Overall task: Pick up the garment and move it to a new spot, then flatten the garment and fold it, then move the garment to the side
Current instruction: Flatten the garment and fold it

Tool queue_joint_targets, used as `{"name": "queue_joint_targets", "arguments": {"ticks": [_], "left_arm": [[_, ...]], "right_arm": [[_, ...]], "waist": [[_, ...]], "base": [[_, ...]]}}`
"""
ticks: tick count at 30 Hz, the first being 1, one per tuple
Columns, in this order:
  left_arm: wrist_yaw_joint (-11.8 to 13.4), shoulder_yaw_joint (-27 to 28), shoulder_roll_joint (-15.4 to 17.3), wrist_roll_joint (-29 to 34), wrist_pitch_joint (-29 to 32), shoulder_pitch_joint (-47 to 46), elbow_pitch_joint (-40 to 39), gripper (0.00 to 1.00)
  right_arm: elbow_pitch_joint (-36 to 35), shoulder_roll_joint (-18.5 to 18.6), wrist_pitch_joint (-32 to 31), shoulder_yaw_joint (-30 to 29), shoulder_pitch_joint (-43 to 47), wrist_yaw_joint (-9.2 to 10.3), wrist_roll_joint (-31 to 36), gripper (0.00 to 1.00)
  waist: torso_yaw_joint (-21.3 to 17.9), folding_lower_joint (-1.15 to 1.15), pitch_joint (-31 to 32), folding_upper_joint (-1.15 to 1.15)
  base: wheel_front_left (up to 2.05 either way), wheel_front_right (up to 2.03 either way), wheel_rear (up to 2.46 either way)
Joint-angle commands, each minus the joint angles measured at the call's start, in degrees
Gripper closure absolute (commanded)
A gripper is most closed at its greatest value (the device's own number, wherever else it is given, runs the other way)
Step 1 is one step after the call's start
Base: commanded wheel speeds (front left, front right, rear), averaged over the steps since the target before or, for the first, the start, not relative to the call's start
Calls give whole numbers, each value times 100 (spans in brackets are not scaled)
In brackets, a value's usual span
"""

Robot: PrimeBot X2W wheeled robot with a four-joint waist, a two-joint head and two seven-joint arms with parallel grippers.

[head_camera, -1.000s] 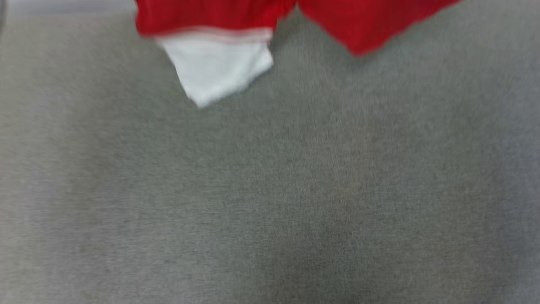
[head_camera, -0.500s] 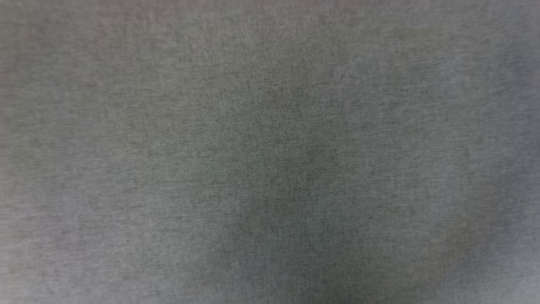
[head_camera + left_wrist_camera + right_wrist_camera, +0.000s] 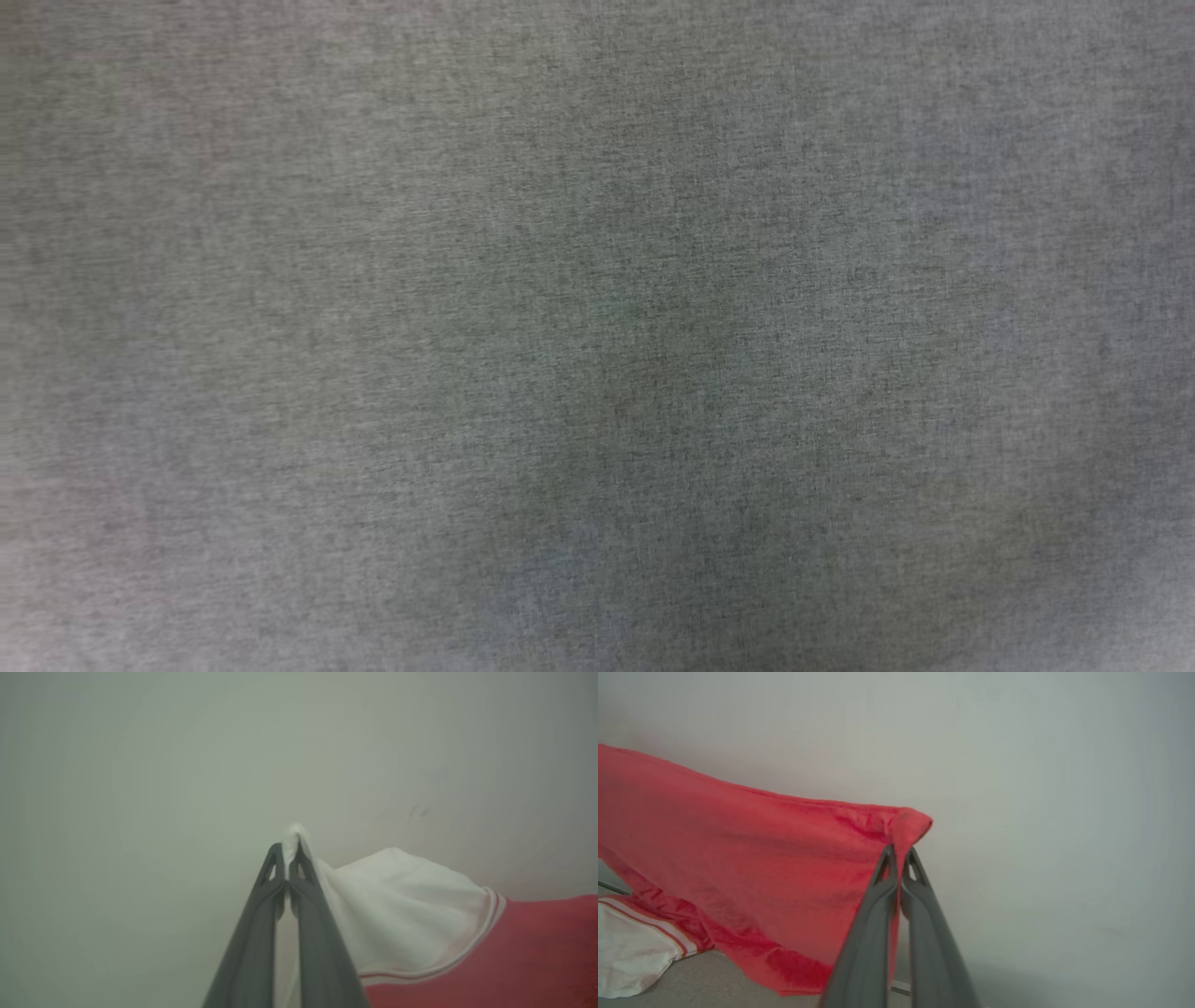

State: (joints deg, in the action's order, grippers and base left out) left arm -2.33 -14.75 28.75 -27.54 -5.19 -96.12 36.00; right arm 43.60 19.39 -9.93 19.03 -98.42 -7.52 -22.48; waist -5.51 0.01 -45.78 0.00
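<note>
Left wrist view: the left gripper (image 3: 290,857) is pinched tight on the tip of a white sleeve (image 3: 406,905) of the garment (image 3: 537,952), with a tuft of cloth poking past the fingertips. The right gripper (image 3: 900,861) is clamped on a red corner (image 3: 911,825). Between the two grips the garment hangs stretched in the air, likely so that it spreads out before being laid on the grey surface (image 3: 597,336).
</note>
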Motion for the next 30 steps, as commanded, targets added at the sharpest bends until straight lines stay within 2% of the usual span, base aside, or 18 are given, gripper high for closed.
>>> {"name": "queue_joint_targets", "arguments": {"ticks": [1, 7, 11, 14, 23, 30], "left_arm": [[-13, 15, -5, -46, -56, 137, 34, 100], [-191, 96, -190, -410, -516, 1286, 203, 100], [-300, 66, -357, -644, -741, 2512, 210, 100], [-256, 153, -454, -837, -858, 3550, 99, 100], [285, 495, -460, -1158, -970, 6691, -906, 100], [947, 746, -392, -1404, -659, 8856, -2315, 100]], "right_arm": [[66, 60, 24, 58, 118, 7, -104, 100], [157, 388, 178, 685, 923, 6, -668, 100], [41, 571, 152, 951, 2012, 6, -1081, 100], [-162, 699, 158, 1003, 2964, 7, -1358, 100], [-1100, 1016, 126, 866, 5604, 9, -1739, 100], [-1991, 1152, -103, 163, 7291, 11, -1556, 100]], "waist": [[34, -1, 39, 0], [301, -1, 575, 0], [451, -1, 1306, 0], [518, -1, 1842, 0], [529, -1, 3045, 0], [472, -1, 3548, 0]], "base": [[0, 0, 0], [0, 0, 0], [0, 0, 0], [0, 0, 0], [0, 0, 0], [0, 0, 0]]}}
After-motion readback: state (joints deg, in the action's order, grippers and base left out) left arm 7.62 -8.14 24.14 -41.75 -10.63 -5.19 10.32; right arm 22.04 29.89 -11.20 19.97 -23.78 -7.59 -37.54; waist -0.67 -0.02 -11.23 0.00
